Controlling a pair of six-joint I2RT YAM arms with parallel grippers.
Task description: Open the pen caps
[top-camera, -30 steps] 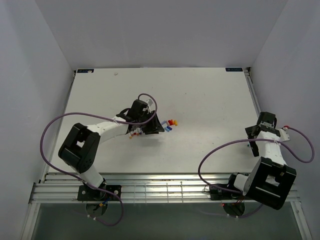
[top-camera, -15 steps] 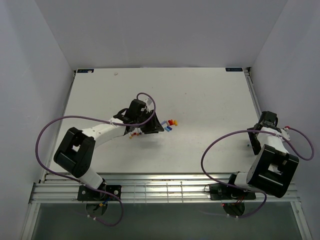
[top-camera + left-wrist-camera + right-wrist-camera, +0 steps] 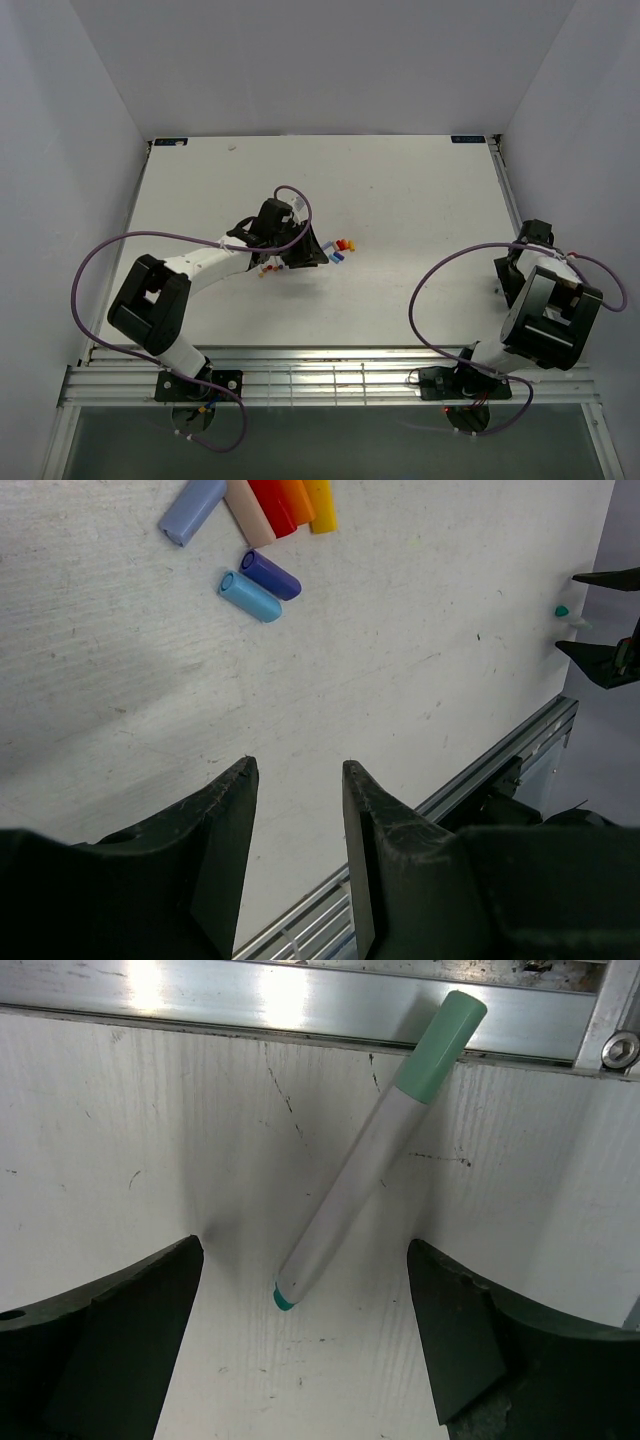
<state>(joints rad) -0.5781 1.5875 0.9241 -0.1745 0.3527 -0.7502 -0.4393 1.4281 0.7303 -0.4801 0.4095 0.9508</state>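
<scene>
Lying by the narrow, empty left gripper (image 3: 297, 780): roughly seven pen caps (image 3: 258, 595); wide right gripper (image 3: 302, 1258) flanks one pen (image 3: 360, 1170).

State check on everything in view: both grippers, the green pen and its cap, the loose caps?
left gripper: open, nothing between the fingers.
right gripper: open, fingers either side of the green pen, not touching it.
green pen: lying flat, cap end against the rail.
green cap: on the pen, not pulled.
loose caps: off any barrel, lying clustered; two show hollow ends.

loose caps (image 3: 272, 502) | clustered, lying flat | green cap (image 3: 438, 1045) | fitted on pen (image 3: 350, 1195)
</scene>
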